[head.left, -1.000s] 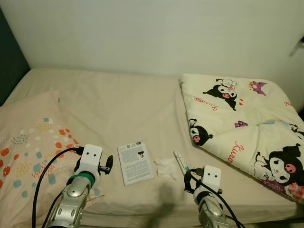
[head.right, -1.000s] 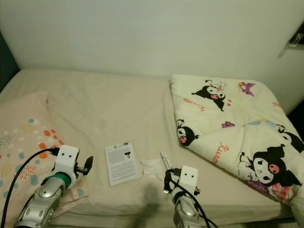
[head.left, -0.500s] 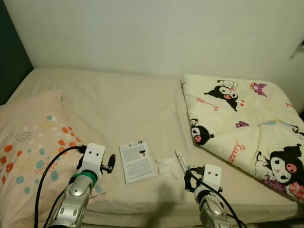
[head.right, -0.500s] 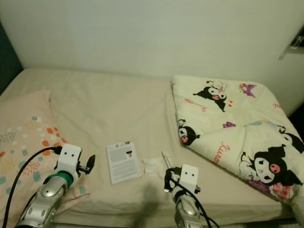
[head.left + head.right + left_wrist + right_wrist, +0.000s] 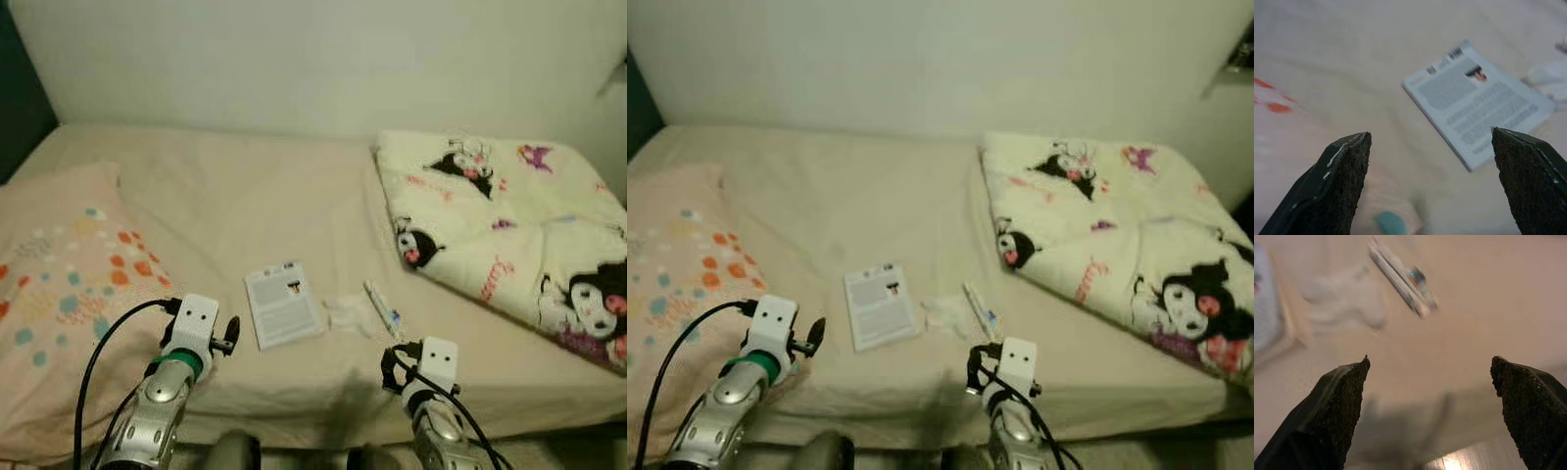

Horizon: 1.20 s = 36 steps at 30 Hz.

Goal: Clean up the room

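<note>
I see the bed (image 5: 245,196) covered in matt beige cloth, softly creased. The pillow (image 5: 59,284) looks like smooth pale pink fabric printed with dots. The quilt (image 5: 490,225) is puffy cream cloth with cartoon prints, not shiny. The booklet (image 5: 1479,107) is flat printed paper with a slight sheen. Beside it, the tissue (image 5: 345,311) seems thin, crumpled and soft. The tube (image 5: 1400,276) looks like smooth white plastic. My left claw (image 5: 1437,186) and right claw (image 5: 1432,416) have rough, grainy black fingers; both arms are brushed silver metal with glossy white plastic housings.
</note>
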Available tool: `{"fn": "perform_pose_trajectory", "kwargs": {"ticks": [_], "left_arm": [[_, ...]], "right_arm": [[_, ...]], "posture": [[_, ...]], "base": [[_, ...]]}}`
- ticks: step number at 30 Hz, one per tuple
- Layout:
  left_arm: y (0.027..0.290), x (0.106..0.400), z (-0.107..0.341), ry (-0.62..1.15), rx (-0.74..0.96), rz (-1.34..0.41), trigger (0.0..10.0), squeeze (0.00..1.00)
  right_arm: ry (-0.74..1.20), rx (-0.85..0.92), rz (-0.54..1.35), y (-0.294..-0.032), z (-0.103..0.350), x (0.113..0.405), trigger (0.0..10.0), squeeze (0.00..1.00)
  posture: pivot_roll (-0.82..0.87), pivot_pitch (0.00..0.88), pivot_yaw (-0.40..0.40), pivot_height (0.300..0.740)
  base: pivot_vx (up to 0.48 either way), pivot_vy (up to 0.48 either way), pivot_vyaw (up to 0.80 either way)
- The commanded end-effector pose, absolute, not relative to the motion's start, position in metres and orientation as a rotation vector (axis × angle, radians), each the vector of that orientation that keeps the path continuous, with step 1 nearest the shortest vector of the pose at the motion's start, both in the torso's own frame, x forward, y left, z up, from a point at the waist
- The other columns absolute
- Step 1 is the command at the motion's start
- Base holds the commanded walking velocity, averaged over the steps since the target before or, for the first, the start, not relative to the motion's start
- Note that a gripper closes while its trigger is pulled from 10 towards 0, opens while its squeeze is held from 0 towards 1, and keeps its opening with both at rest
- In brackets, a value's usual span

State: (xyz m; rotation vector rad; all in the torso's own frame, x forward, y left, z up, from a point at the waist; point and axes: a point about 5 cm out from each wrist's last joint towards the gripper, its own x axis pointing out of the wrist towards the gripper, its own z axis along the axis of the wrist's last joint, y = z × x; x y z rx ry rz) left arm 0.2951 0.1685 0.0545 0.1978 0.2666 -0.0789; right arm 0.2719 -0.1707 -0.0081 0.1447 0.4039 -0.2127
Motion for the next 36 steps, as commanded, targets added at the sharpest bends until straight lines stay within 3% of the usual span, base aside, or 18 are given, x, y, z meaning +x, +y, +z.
{"fn": "perform_pose_trajectory", "kwargs": {"ticks": [1, 9, 17, 25, 26, 27, 28, 29, 30, 36], "left_arm": [[0.168, 0.293, 0.049, 0.287, 0.204, -0.083, 10.0, 0.0], [0.17, 0.292, 0.049, 0.287, 0.206, -0.073, 10.0, 0.0], [0.171, 0.293, 0.051, 0.28, 0.213, -0.07, 10.0, 0.0], [0.179, 0.313, 0.085, 0.21, 0.25, -0.07, 10.0, 0.0], [0.182, 0.316, 0.091, 0.198, 0.253, -0.063, 10.0, 0.0], [0.182, 0.316, 0.091, 0.198, 0.253, -0.063, 10.0, 0.0], [0.188, 0.319, 0.102, 0.177, 0.266, -0.057, 10.0, 0.0], [0.188, 0.319, 0.102, 0.177, 0.266, -0.057, 10.0, 0.0], [0.19, 0.32, 0.107, 0.169, 0.27, -0.056, 10.0, 0.0], [0.196, 0.323, 0.119, 0.159, 0.269, -0.047, 10.0, 0.0]], "right_arm": [[0.416, 0.152, -0.225, -0.174, -0.01, 0.27, 10.0, 0.0], [0.414, 0.149, -0.212, -0.172, -0.008, 0.272, 10.0, 0.0], [0.401, 0.14, -0.173, -0.167, -0.004, 0.277, 10.0, 0.0], [0.357, 0.133, -0.08, -0.157, 0.016, 0.304, 10.0, 0.0], [0.348, 0.137, -0.074, -0.155, 0.02, 0.309, 10.0, 0.15], [0.348, 0.137, -0.074, -0.155, 0.02, 0.309, 10.0, 0.15], [0.333, 0.146, -0.068, -0.153, 0.026, 0.316, 10.0, 0.74], [0.333, 0.146, -0.068, -0.153, 0.026, 0.316, 10.0, 0.74], [0.329, 0.148, -0.061, -0.153, 0.029, 0.319, 10.0, 1.0], [0.345, 0.149, -0.04, -0.15, 0.031, 0.323, 10.0, 1.0]], "posture": [[0.11, 0.0, 0.009, 0.577], [0.12, 0.0, 0.0, 0.548], [0.12, 0.0, -0.002, 0.548], [0.16, 0.009, -0.012, 0.548], [0.17, 0.023, -0.013, 0.548], [0.17, 0.023, -0.013, 0.548], [0.18, 0.044, -0.014, 0.548], [0.18, 0.044, -0.014, 0.548], [0.2, 0.059, -0.015, 0.548], [0.22, 0.081, -0.019, 0.548]], "base": [[0.0, 0.0, 0.0], [0.0, 0.0, 0.0], [0.0, 0.0, 0.0], [0.0, 0.0, 0.0], [0.0, 0.0, 0.0], [0.0, 0.0, 0.0], [0.0, 0.0, 0.0], [0.0, 0.0, 0.0], [0.0, 0.0, 0.0], [0.0, 0.0, 0.0]]}}
